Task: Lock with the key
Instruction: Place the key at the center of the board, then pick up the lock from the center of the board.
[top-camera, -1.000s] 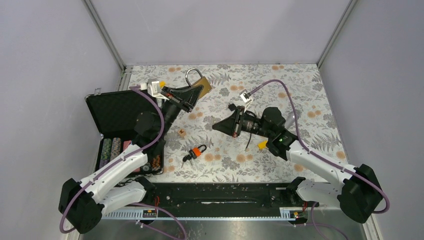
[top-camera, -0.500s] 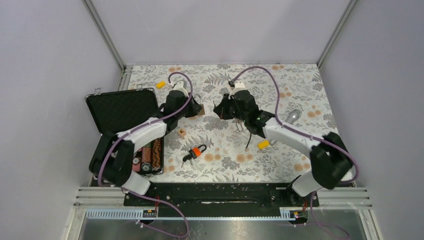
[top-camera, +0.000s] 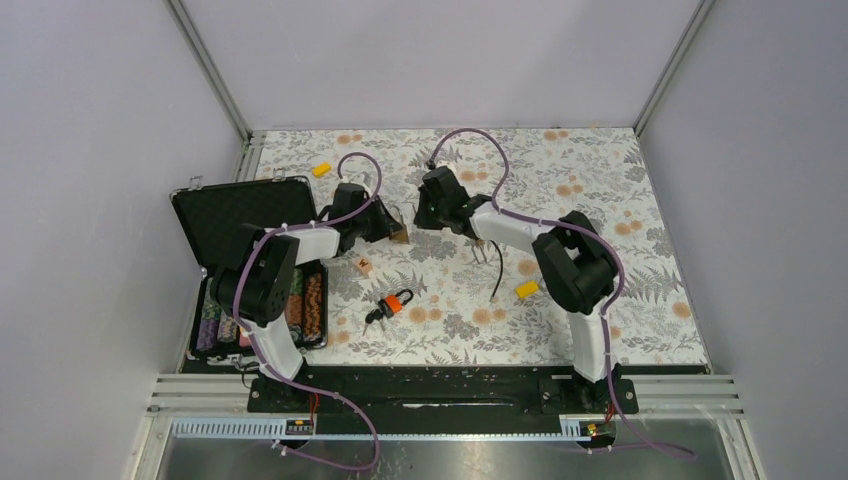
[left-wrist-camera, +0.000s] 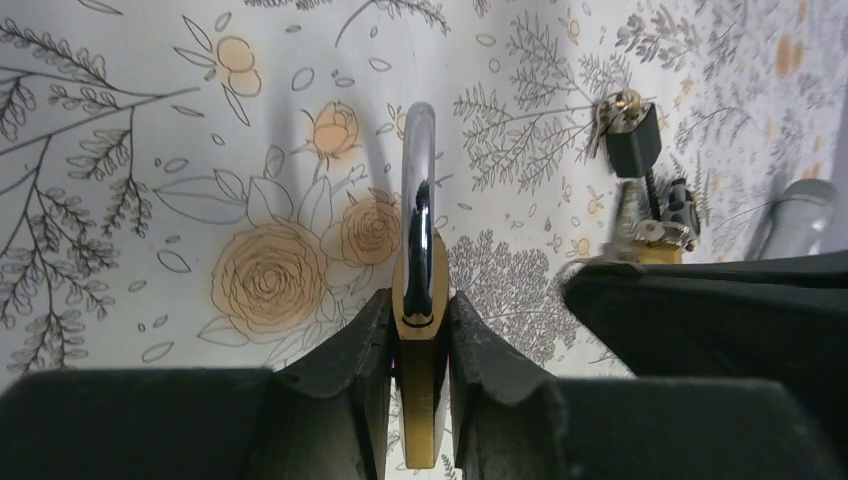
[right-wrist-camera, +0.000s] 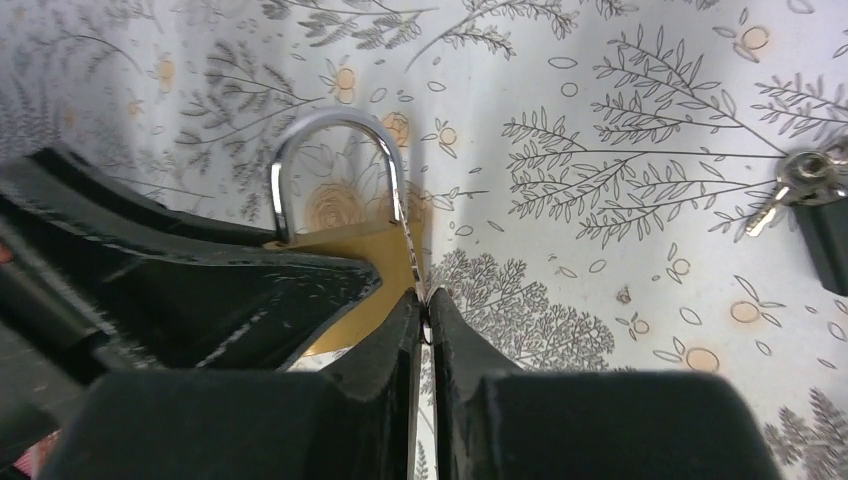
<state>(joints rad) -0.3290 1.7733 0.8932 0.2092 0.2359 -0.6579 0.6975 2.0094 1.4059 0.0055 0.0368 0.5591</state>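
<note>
The brass lock (left-wrist-camera: 420, 350) with its silver shackle (left-wrist-camera: 418, 190) stands edge-on between my left gripper's (left-wrist-camera: 420, 305) fingers, which are shut on its body. In the top view the left gripper (top-camera: 390, 228) holds the lock (top-camera: 399, 233) low over the mat. My right gripper (right-wrist-camera: 424, 298) is shut on a thin silver key (right-wrist-camera: 408, 235) whose blade is held clear of the lock. In the top view the right gripper (top-camera: 420, 217) sits just right of the lock. The key is not in the keyhole.
An orange-and-black key bunch (top-camera: 390, 303) lies on the floral mat in front. A small wooden cube (top-camera: 364, 266), yellow blocks (top-camera: 321, 169) (top-camera: 526, 289), another black-headed key bunch (left-wrist-camera: 632, 140) and an open black case (top-camera: 240, 220) at left are nearby.
Both arms have swung from raised, near-camera poses down and back over the mat. The left gripper carried the lock along, and the two grippers have closed in on each other.
</note>
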